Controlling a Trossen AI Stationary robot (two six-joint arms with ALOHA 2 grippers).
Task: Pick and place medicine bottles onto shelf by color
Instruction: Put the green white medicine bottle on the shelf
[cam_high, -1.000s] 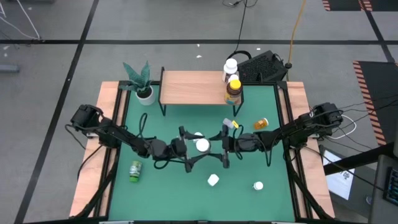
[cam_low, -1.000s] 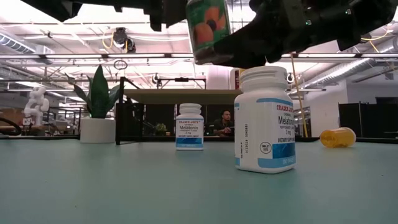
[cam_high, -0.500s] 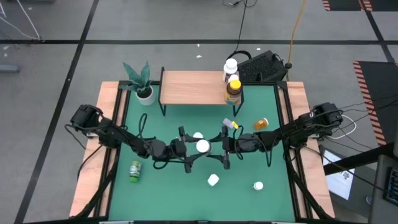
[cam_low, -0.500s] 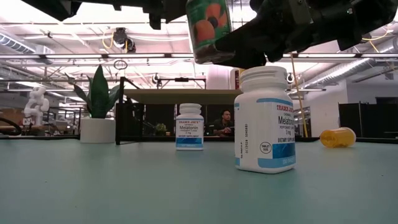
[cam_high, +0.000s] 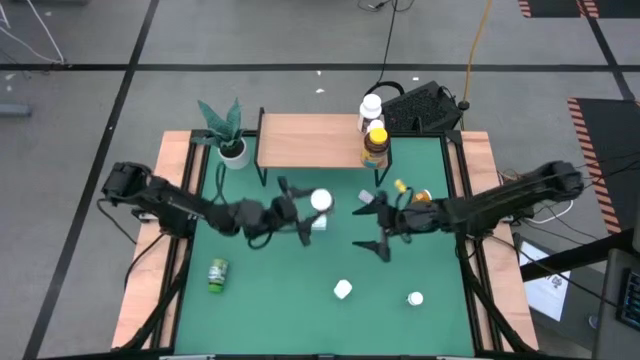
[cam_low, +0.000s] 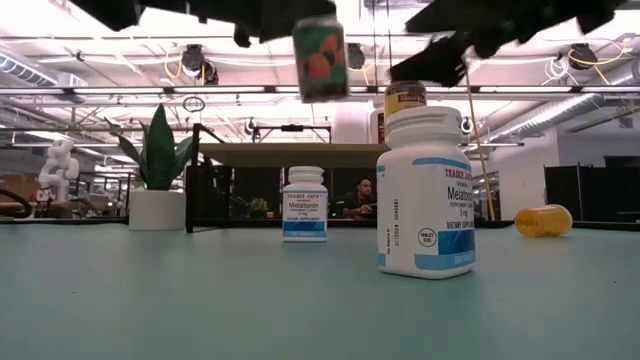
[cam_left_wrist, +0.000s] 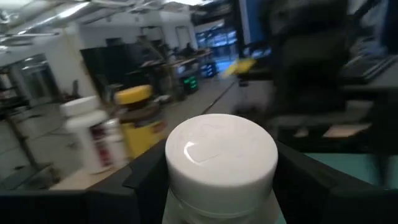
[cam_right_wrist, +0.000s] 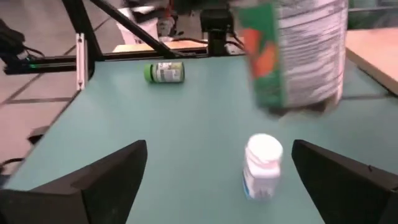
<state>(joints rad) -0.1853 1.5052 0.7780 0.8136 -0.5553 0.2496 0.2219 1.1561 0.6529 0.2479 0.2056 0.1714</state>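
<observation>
A: Our green-labelled bottle (cam_high: 320, 203) with its white cap hangs above the green table (cam_high: 290, 280), near the shelf's (cam_high: 310, 140) front edge, pinched between the left gripper's (cam_high: 303, 208) fingers.

B: We hold it upright, probably so it can stand when set down beside the amber bottle (cam_high: 375, 146) and the white bottle (cam_high: 370, 108) already at the shelf's right end.

A: Our right gripper (cam_high: 380, 222) hangs nearby, fingers spread wide, holding nothing.

B: The other bottles wait on the table.
</observation>
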